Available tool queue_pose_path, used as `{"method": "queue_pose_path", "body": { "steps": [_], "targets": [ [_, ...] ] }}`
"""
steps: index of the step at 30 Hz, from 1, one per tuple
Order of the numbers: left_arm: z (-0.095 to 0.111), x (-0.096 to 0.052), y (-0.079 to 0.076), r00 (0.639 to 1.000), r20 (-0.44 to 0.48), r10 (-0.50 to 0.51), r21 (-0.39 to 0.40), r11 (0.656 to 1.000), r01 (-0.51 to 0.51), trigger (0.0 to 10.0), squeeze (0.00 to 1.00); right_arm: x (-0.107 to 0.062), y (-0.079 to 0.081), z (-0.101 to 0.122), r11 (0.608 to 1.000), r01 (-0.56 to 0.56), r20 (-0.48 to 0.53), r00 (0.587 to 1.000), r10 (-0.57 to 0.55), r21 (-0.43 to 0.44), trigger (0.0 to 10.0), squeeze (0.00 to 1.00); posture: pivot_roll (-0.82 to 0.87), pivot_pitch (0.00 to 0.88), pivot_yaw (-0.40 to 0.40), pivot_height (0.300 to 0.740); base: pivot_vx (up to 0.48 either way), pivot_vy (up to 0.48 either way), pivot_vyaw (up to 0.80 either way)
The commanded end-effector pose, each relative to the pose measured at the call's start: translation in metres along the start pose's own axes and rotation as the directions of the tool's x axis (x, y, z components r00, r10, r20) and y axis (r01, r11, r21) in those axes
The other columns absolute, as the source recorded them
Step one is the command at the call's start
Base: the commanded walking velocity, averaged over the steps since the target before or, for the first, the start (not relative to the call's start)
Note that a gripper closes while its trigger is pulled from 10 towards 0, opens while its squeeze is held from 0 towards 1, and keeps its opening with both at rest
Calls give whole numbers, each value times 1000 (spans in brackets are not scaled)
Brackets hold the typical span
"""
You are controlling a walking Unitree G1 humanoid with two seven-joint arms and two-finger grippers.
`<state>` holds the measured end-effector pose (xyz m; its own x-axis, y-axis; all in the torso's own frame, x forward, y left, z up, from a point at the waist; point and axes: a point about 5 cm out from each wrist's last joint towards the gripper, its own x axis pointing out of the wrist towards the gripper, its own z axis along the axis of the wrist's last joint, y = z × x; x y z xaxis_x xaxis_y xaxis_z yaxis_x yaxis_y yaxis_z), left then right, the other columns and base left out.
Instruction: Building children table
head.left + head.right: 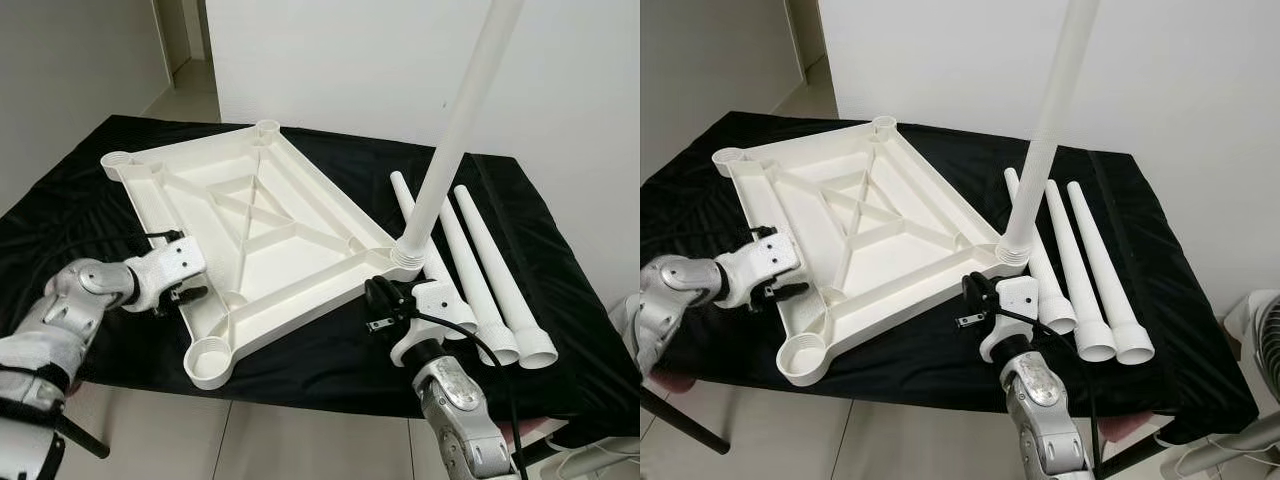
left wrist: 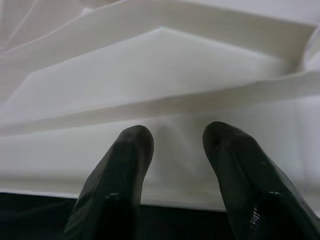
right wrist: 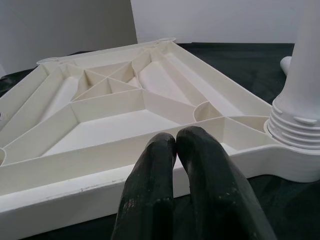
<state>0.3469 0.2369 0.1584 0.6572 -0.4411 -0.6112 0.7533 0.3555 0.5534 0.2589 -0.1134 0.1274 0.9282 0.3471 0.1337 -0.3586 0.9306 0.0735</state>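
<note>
White plastic everywhere on this one. We've got the tabletop (image 1: 250, 225) flipped belly-up on a black cloth (image 1: 330, 350) over the work surface, ribs and corner sockets facing us. One leg (image 1: 455, 130) is already standing upright in the socket at the corner nearest our right arm, threads showing at its base. Three more legs (image 1: 480, 270) lie side by side on the cloth just to the right of that corner, wide ends toward us.

Our left gripper (image 1: 185, 293) sits right at the tabletop's long left edge, fingers (image 2: 125, 165) spread apart with nothing between them, tips reaching past the rim over the channel inside it. Our right gripper (image 1: 970, 300) is at the near edge just beside the standing leg, fingers (image 3: 165, 175) pressed together and empty, resting against the rim.

Handling-wise, we'd guess this moulded stuff is light and stiff, but smooth enough to slide on the cloth, so bracing the rim while a leg gets turned in makes sense. The legs are tapered and slick, so we'd grab one near the fat threaded end, where there's more to bite on and less wobble. The standing leg is tall, so bumping it could lever the whole top around.

Three sockets to go, by our count.
</note>
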Motion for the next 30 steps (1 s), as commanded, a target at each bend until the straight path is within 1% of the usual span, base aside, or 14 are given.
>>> {"method": "queue_pose_path", "body": {
  "steps": [1, 2, 4, 5, 6, 10, 11, 12, 13, 14, 18, 20, 26, 30],
  "targets": [
    [-7, -1, 4, 994, -33, 100, 24, 995, -100, 10000, 0, -1, -1, -1, 1000, 0, -7, 1000, 0, -10, 10000, 0, -86, 0, -7, 740, 0, 0, 0],
    [-6, 0, 4, 995, -34, 89, 46, 995, -88, 10000, 0, -1, -1, -2, 1000, -3, -8, 1000, 2, -9, 10000, 0, -86, 0, -7, 740, 0, 0, 0],
    [-6, 1, 4, 996, -36, 78, 43, 996, -76, 10000, 0, -2, -1, -2, 1000, -6, -10, 1000, 5, -10, 10000, 0, -84, 0, -8, 740, 0, 0, 0],
    [-5, 3, 4, 998, -33, 61, 47, 997, -60, 10000, 290, -2, -1, -2, 1000, -8, -12, 1000, 7, -11, 10000, 0, -83, 0, -9, 740, 0, 0, 0],
    [-5, 4, 5, 998, -27, 53, 22, 998, -52, 10000, 1000, -2, -1, -3, 1000, -9, -14, 1000, 8, -12, 10000, 0, -84, 0, -10, 740, 0, 0, 0],
    [-3, 6, 4, 999, -27, 28, 58, 998, -27, 10000, 1000, -2, -1, -3, 1000, -9, -14, 1000, 9, -13, 10000, 0, -84, 0, -11, 740, 0, 0, 0],
    [-3, 6, 4, 999, -29, 22, 77, 997, -20, 10000, 1000, -2, -1, -3, 1000, -9, -14, 1000, 9, -13, 10000, 0, -84, 0, -11, 740, 0, 0, 0],
    [-2, 9, 2, 999, -37, 3, 127, 992, 2, 10000, 1000, -3, -1, -3, 1000, -11, -16, 1000, 11, -13, 10000, 0, -81, 0, -10, 740, 0, 0, 0],
    [-2, 9, 2, 999, -37, 3, 127, 992, 2, 10000, 1000, -3, -1, -3, 1000, -11, -16, 1000, 11, -13, 10000, 0, -81, 0, -10, 740, 0, 0, 0],
    [-1, 11, 1, 999, -38, -20, 153, 988, 26, 10000, 0, -3, -1, -3, 1000, -14, -19, 1000, 13, -15, 10000, 0, -80, 0, -8, 740, 0, 0, 0],
    [8, 16, -1, 997, 2, -76, 200, 977, 74, 10000, 0, -3, -1, -4, 1000, -12, -21, 1000, 12, -14, 10000, 0, -84, 0, 1, 740, 0, 0, 0],
    [8, 16, -1, 997, 2, -76, 200, 977, 74, 10000, 0, -3, -1, -4, 1000, -12, -21, 1000, 12, -14, 10000, 0, -84, 0, 1, 740, 0, 0, 0],
    [15, 20, -6, 986, 36, -165, 201, 967, 155, 10000, 0, -5, 1, -6, 1000, -8, -23, 1000, 8, -10, 10000, 0, -90, 0, 14, 740, 0, 0, 0],
    [14, 21, -5, 986, 31, -163, 208, 966, 153, 10000, 0, -6, 1, -7, 1000, -4, -23, 1000, 3, -9, 10000, 0, -94, 0, 19, 740, 0, 0, 0]
  ]
}}
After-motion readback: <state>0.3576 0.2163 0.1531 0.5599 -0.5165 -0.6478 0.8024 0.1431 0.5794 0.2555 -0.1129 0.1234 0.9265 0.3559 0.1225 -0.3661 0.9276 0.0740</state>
